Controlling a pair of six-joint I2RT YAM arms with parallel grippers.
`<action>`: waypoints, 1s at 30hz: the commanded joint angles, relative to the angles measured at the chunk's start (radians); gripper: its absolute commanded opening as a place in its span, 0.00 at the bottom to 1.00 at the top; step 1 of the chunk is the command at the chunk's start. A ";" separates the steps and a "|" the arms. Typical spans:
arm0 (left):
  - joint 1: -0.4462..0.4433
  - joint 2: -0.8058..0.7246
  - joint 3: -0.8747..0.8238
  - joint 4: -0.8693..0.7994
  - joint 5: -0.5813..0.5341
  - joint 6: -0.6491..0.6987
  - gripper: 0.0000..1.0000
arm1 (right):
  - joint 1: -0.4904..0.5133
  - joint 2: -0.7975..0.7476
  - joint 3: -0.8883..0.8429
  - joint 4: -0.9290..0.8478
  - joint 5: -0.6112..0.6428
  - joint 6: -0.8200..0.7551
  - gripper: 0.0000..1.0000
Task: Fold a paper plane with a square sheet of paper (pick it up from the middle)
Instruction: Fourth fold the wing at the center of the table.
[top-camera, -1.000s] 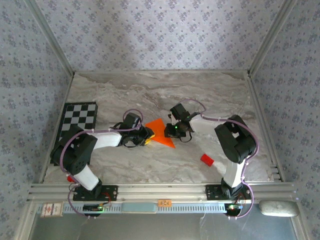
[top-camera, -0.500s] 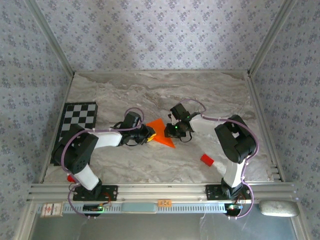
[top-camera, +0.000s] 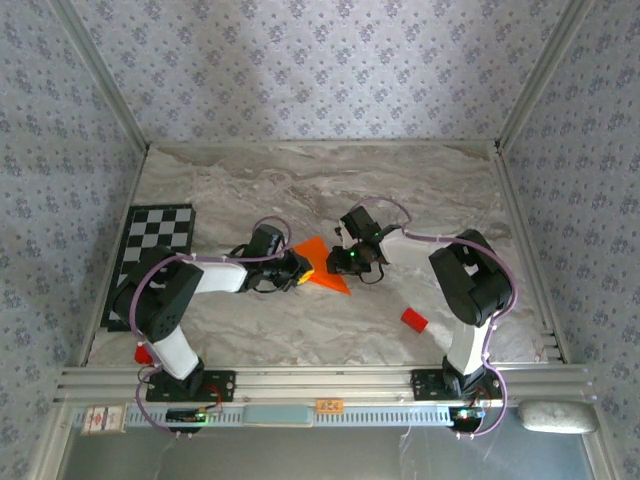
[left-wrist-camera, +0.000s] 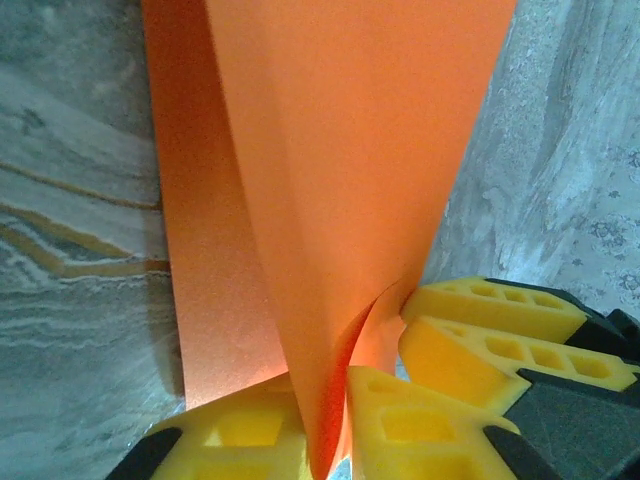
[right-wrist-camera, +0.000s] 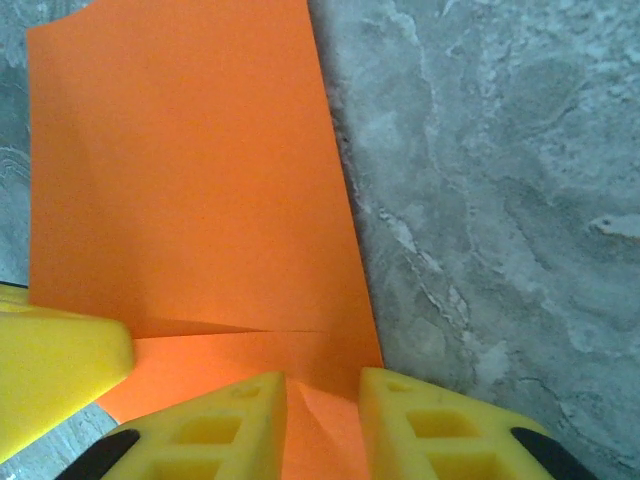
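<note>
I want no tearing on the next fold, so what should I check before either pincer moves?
1. Left pincer closed on the square sheet of paper: not yet, a raised fold sits between its closing fingers.
2. Right pincer gripping the sheet: not ok, its fingers stand apart over flat paper.
3. Pincers clear of each other: cannot tell, their yellow fingers come very close.
4. Folding finished: not ok, only a broad creased shape, no dart.
5. Red block out of the way: ok, it lies well apart from the paper.

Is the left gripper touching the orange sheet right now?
Touching. The left wrist view shows the orange sheet dipping between the yellow fingers of the left gripper, pressed against both.
</note>
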 joint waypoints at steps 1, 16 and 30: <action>-0.006 -0.009 0.024 -0.003 -0.006 0.002 0.13 | -0.011 -0.038 -0.013 0.003 0.005 -0.041 0.31; -0.006 -0.105 0.066 -0.145 -0.100 -0.019 0.01 | 0.087 -0.262 -0.162 0.156 0.288 -0.373 0.66; -0.005 -0.094 0.108 -0.209 -0.101 -0.061 0.01 | 0.203 -0.225 -0.409 0.648 0.327 -0.723 0.56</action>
